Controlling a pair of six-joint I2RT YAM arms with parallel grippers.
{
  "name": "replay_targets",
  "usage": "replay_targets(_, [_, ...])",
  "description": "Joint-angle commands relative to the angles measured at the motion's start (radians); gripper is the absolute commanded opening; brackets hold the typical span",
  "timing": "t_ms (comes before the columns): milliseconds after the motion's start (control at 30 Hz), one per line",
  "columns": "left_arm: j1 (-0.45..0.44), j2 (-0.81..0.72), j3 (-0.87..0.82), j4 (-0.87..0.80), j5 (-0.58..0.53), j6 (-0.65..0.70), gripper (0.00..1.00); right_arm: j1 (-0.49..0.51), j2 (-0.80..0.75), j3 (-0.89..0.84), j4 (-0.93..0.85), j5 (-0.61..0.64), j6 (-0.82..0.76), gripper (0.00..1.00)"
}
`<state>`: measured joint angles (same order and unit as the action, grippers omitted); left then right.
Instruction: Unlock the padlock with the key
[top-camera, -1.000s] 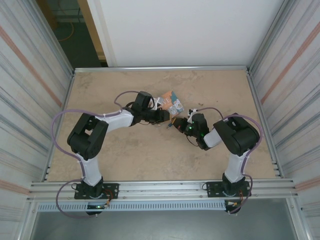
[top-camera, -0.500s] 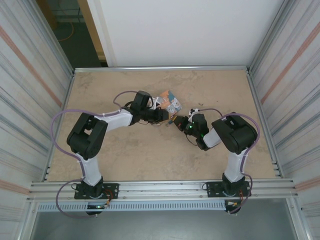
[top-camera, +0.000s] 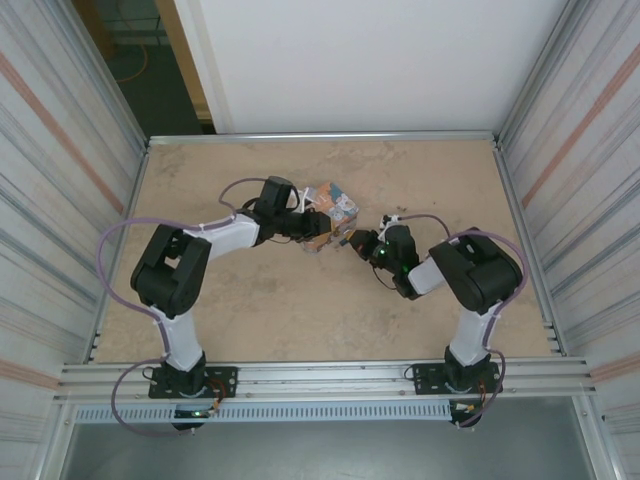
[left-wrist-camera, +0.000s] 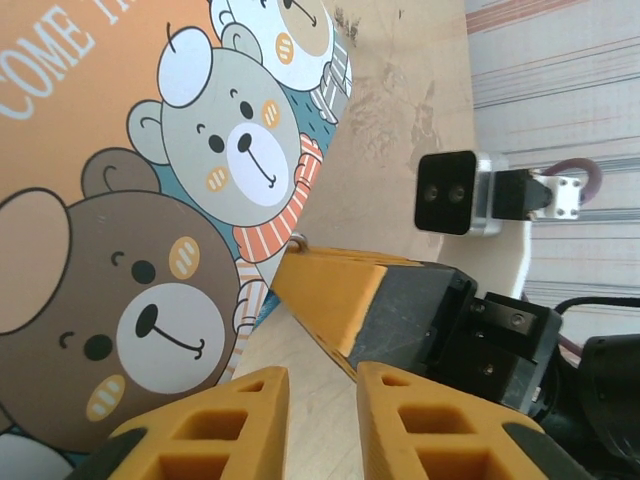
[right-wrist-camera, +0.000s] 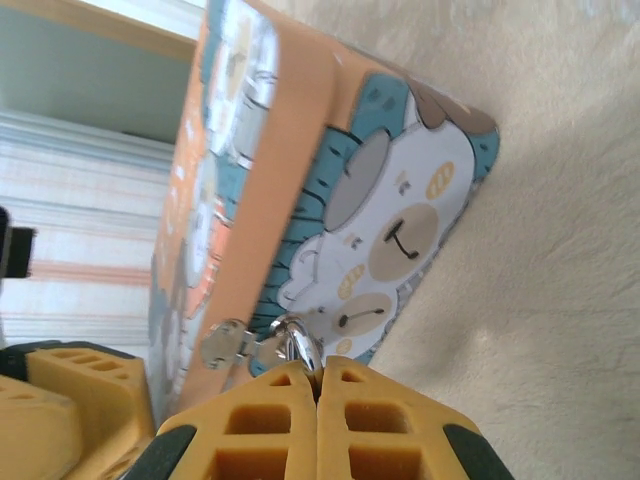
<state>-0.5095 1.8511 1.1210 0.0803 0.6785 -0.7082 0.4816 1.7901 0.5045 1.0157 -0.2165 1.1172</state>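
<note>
An orange tin (top-camera: 331, 205) with bear pictures stands mid-table, tilted up on an edge; it is also in the left wrist view (left-wrist-camera: 150, 230). The padlock (right-wrist-camera: 303, 343) hangs from the tin's hasp (right-wrist-camera: 224, 345); only its thin silvery shackle shows. My right gripper (right-wrist-camera: 318, 368) (top-camera: 352, 243) is shut on the padlock, hiding its body. My left gripper (left-wrist-camera: 322, 415) (top-camera: 316, 238) is raised beside the tin, slightly open, with bare table in its gap. The right gripper's orange finger (left-wrist-camera: 335, 295) lies just ahead of it. The key is hidden.
Striped cloth curtains (top-camera: 70, 170) close in both sides, and a white panel (top-camera: 360, 60) stands at the back. An aluminium rail (top-camera: 320, 375) runs along the near edge by the arm bases. Bare table (top-camera: 300, 310) lies in front of the grippers.
The tin has shifted left and tipped up. My left gripper moved left with it and opened a little. The right gripper stayed shut on the padlock.
</note>
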Motion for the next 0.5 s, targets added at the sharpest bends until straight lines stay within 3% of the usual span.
replay_targets(0, [0.011,-0.029,0.002,-0.121,-0.030,0.004,0.29,-0.015,-0.118,0.001,-0.137,0.026,-0.104,0.00])
replay_targets(200, [0.041,-0.128,0.007,-0.140,-0.030,0.032,0.35,-0.031,-0.286,0.015,-0.357,0.034,-0.201,0.00])
replay_targets(467, [0.070,-0.331,-0.028,-0.238,-0.136,0.144,0.46,-0.012,-0.493,0.096,-0.698,0.084,-0.356,0.00])
